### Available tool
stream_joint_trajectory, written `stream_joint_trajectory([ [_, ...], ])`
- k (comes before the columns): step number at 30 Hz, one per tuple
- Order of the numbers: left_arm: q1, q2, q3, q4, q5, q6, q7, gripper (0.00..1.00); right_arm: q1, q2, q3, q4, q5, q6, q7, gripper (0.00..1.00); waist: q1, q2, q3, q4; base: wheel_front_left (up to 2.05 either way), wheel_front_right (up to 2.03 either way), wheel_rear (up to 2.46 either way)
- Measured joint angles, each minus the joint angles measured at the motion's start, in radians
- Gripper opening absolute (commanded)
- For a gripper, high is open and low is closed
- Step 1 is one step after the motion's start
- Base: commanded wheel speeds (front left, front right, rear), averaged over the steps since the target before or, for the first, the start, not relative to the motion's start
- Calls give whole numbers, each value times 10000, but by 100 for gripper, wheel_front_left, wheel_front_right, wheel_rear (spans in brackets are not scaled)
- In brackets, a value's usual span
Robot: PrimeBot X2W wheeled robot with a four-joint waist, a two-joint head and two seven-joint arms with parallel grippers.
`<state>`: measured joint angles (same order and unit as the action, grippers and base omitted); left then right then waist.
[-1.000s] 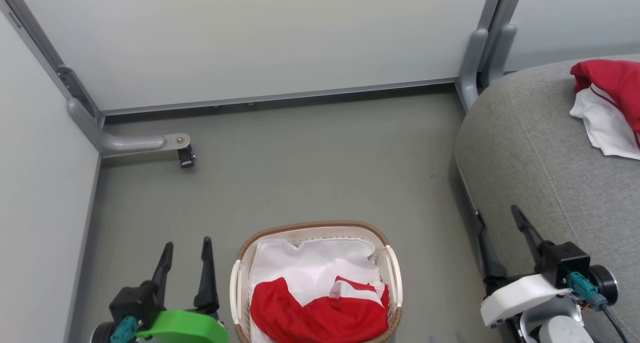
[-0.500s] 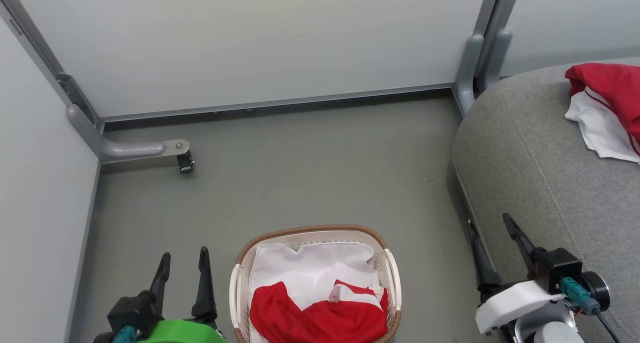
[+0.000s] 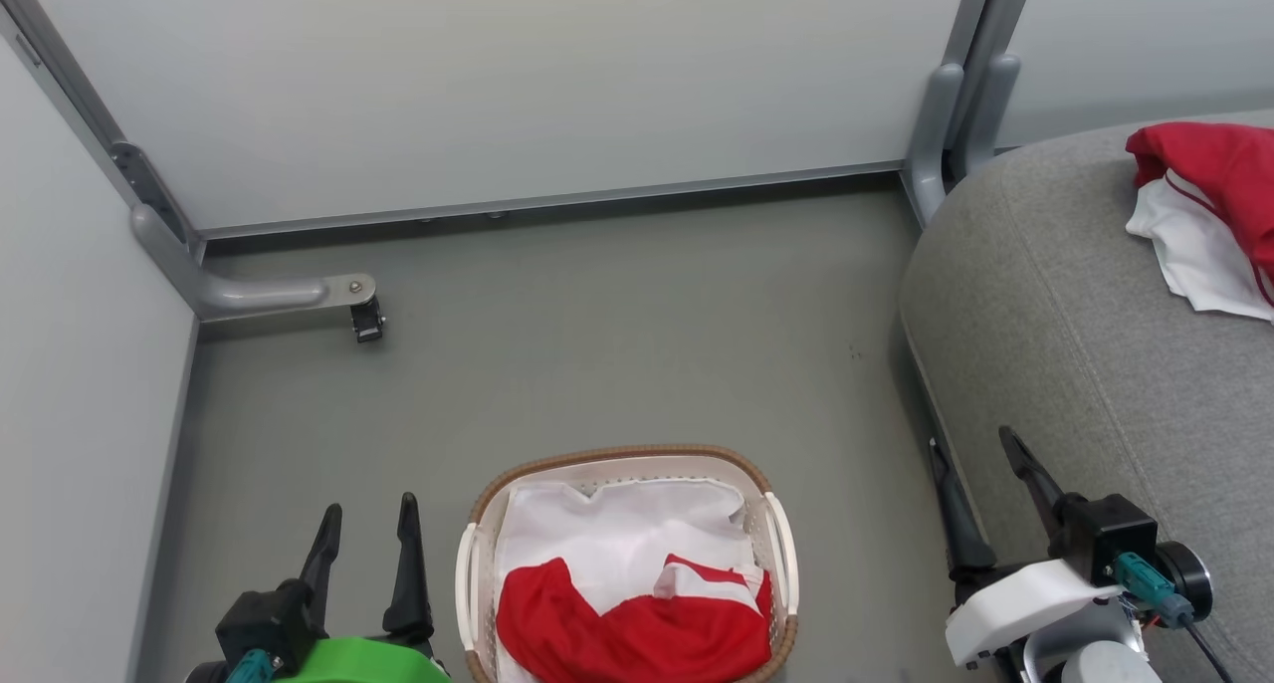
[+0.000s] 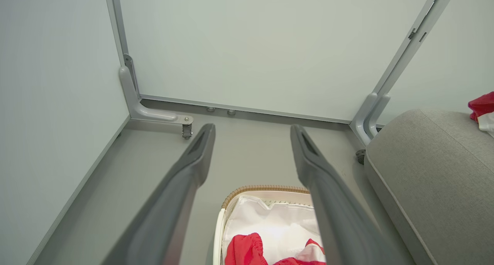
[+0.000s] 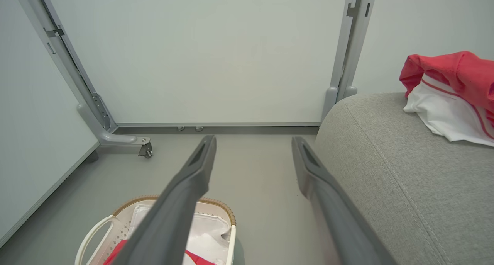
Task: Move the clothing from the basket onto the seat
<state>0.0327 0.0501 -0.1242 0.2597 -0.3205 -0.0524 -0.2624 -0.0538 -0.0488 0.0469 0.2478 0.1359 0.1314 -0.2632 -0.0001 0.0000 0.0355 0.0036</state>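
Fingers [image 4: 332,211] partly hide the basket [image 4: 262,188] and clothing [image 4: 243,252].

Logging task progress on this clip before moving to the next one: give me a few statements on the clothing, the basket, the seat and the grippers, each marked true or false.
1. The left gripper and the right gripper both have their fingers apart. True.
2. A red garment lies in the basket. True.
3. The basket stands on the seat. False: it stands on the floor, to the left of the seat.
4. The seat bears no clothing. False: a red and white garment lies on it.
5. The right gripper holds cloth. False: nothing is between its fingers.
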Motion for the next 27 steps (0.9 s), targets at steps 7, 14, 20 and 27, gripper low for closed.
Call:
stream_joint_trajectory([
  [7,-61,0,-92,-10,73,0,0,100,-84,0,-17,-115,15,0,0,100,0,0,226,-28,0,0,0],
  [14,-1085,13,-462,232,732,-219,0,100,-512,0,-267,-514,-77,0,0,100,0,0,783,-83,0,0,0],
  [20,-2735,351,-1312,1406,1373,-497,345,100,-1233,0,-479,-895,-236,0,0,100,0,0,1650,-205,0,0,0],
  [27,-4192,652,-2824,3179,1992,-717,1304,100,-1967,-2,-499,-1112,-226,0,0,100,0,0,2908,-443,0,0,0],
])
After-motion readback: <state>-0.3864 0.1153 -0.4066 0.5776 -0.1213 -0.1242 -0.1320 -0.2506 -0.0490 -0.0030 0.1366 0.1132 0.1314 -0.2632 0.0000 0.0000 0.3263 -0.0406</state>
